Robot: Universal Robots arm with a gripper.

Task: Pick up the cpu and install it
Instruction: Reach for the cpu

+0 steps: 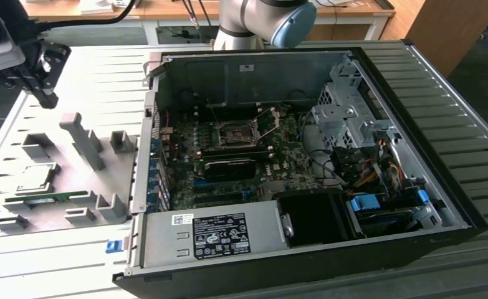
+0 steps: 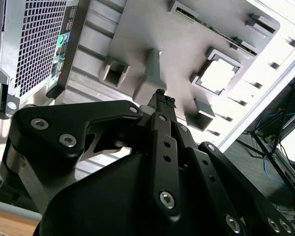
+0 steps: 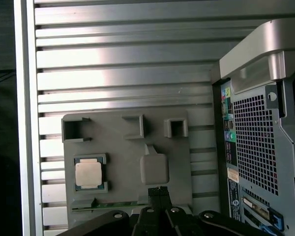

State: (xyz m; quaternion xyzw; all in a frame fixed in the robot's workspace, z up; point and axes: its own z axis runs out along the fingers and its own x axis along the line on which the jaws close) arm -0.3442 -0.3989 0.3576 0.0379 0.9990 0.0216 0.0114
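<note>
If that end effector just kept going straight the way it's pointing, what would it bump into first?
Probably the grey holder tray, near its upright post, rather than the cpu, which lies in its pocket off to the side. The end effector hangs above the tray; depth is unclear.

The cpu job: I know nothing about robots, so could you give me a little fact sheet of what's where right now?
cpu: lying flat in a square recess of the grey holder, outside the computer case
end effector: shut, holding nothing, above the holder, apart from the cpu
memory stick: in the holder, beside the cpu
socket: on the board inside the open case
progress: cpu not yet picked up
</note>
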